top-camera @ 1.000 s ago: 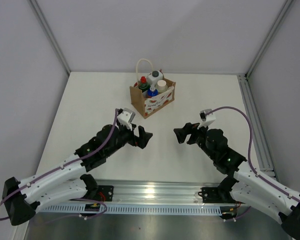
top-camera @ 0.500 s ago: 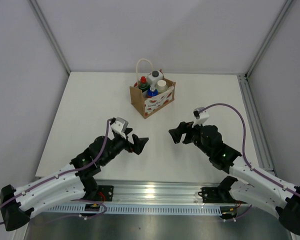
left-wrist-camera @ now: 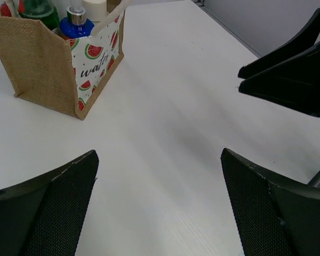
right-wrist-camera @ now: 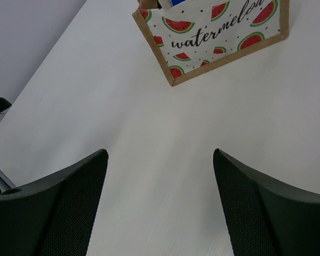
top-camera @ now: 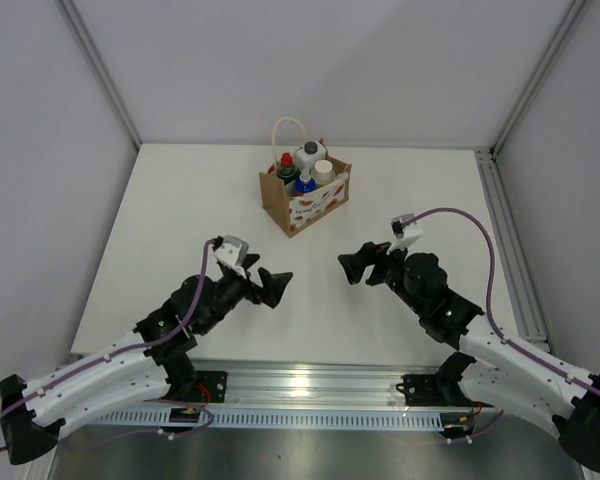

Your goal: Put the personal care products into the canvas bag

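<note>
The canvas bag [top-camera: 305,203] stands upright near the far middle of the table, brown with watermelon-printed white sides and a white rope handle [top-camera: 285,130]. Inside it stand the personal care products: a white bottle with black cap [top-camera: 309,153], a white-capped bottle [top-camera: 323,171], a blue-capped bottle [top-camera: 303,185] and a red-capped dark green one [top-camera: 286,165]. The bag [left-wrist-camera: 53,58] shows at the upper left of the left wrist view and along the top edge [right-wrist-camera: 213,37] of the right wrist view. My left gripper [top-camera: 276,288] and right gripper [top-camera: 351,268] hang open and empty over bare table, well in front of the bag.
A white table [top-camera: 180,220] with grey enclosure walls around it. An aluminium rail [top-camera: 310,385] runs along the near edge by the arm bases. The right gripper's fingers [left-wrist-camera: 288,69] appear at the right of the left wrist view.
The left arm has drawn back toward its base, away from the bag. The right gripper has shifted slightly and its jaws have widened a little. The bag and bottles have not moved.
</note>
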Motion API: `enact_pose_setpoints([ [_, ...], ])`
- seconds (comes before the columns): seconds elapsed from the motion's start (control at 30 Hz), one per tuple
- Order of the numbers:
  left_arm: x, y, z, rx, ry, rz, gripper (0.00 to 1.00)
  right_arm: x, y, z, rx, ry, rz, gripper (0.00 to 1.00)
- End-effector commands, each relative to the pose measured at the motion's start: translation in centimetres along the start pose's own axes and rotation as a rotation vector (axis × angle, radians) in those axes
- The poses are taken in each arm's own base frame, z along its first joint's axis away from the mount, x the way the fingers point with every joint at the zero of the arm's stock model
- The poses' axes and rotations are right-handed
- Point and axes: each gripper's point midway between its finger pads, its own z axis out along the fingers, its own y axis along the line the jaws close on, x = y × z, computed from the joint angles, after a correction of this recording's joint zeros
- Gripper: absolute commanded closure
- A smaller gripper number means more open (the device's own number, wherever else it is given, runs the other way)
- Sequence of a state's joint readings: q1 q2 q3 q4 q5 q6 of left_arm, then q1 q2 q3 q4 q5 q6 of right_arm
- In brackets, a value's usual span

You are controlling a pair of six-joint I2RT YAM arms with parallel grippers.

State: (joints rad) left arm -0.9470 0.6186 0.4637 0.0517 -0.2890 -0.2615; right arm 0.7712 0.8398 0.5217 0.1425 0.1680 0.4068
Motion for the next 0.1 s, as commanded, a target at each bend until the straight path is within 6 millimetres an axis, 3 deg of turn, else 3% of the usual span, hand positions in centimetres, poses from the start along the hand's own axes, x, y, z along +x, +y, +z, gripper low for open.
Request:
enact_pose_setpoints([
  [0.0, -1.47, -0.05, -0.29, -0.006, -0.054, -0.014, 0.01, -0.57, 0.31, 0.58, -0.006, -0.028, -0.005, 0.17],
  [0.07, -1.48, -0.11, -0.18, -0.006, -0.049, -0.011, 0.01, -0.49, 0.68, 0.63, -0.024, -0.022, -0.006, 0.17],
])
